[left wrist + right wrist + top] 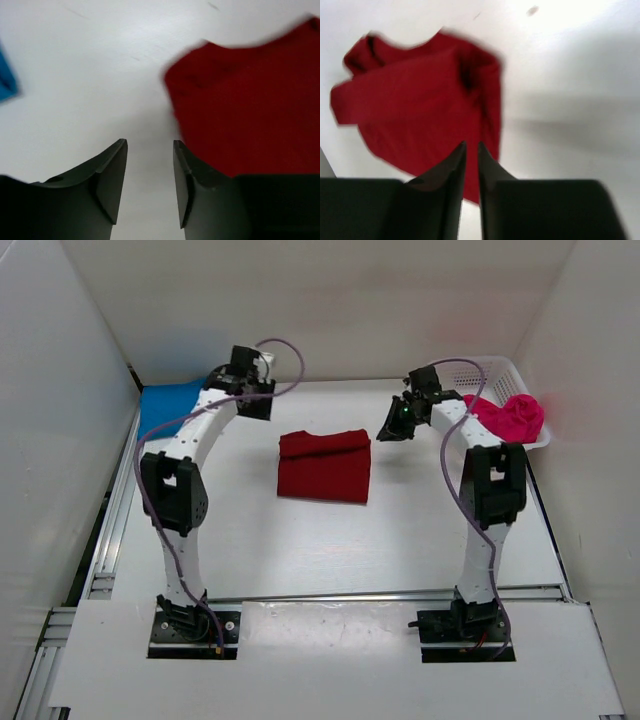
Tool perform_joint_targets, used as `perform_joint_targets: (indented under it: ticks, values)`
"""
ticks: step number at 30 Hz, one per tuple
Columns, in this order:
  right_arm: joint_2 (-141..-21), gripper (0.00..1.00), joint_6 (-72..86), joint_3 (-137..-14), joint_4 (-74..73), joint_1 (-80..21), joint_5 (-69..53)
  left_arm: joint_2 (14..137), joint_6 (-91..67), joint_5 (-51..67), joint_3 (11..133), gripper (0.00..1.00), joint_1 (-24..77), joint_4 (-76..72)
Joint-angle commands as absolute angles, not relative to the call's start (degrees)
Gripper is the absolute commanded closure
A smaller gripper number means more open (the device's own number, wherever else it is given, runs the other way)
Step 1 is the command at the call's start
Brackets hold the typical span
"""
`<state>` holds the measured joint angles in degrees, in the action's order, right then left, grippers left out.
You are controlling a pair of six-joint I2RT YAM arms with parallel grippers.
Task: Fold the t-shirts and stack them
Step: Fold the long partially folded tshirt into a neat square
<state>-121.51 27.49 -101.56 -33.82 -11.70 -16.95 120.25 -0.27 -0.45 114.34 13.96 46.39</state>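
**Left tool** (pixel 150 142): the jaws stood moderately apart with nothing between them, and only bare bench (pixel 330 550) showed in the gap. The red t-shirt (pixel 250 115) lay ahead and to the right of this tool, clear of the fingertips. A corner of the blue t-shirt (pixel 6 80) lay ahead and to its left, well apart. The top view placed that shirt at the far left of the bench, partly hidden by the arm.

**Right tool** (pixel 471 144): the jaws were drawn almost together, leaving a thin slit that held nothing. The red t-shirt lay ahead and to the left, its near edge running beneath the fingertips.

**Governing relation:** the red t-shirt lay folded into a rectangle between the two tools, with its long axis running from one tool toward the other. The right tool was judged the nearer.

The pink t-shirt (pixel 510 415) lay bunched in the basket (pixel 500 368) behind the right tool and was not yet folded.
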Motion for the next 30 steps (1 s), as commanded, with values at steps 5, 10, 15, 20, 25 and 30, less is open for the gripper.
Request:
perform_joint_targets:
  ticks: [5, 10, 15, 20, 25, 30]
  values:
    - [-103.2, 1.0, 38.2, -76.9, -16.7, -18.6, -16.4, 117.3, 0.0, 10.7, 106.6, 0.65, 27.7, 57.8]
    - [-102.6, 1.0, 48.5, -64.1, -6.2, -20.0, -21.4, 127.6, 0.0, 12.1, 114.3, 0.65, 29.7, 57.8]
    - [-106.3, 1.0, 51.2, -65.4, -7.4, -21.5, -19.7, 131.7, 0.0, 5.5, 120.8, 0.64, 29.0, 50.0]
    - [-110.0, 1.0, 51.9, -65.4, -9.0, -22.1, -19.9, 132.8, 0.0, 4.5, 123.6, 0.58, 27.9, 44.3]
    - [-111.6, 1.0, 50.4, -65.4, -12.5, -22.1, -17.2, 134.9, 0.0, 6.3, 127.8, 0.48, 26.0, 43.8]
    - [-111.6, 1.0, 48.2, -66.5, -14.6, -22.1, -16.7, 140.5, 0.0, 0.4, 133.2, 0.35, 26.0, 42.7]
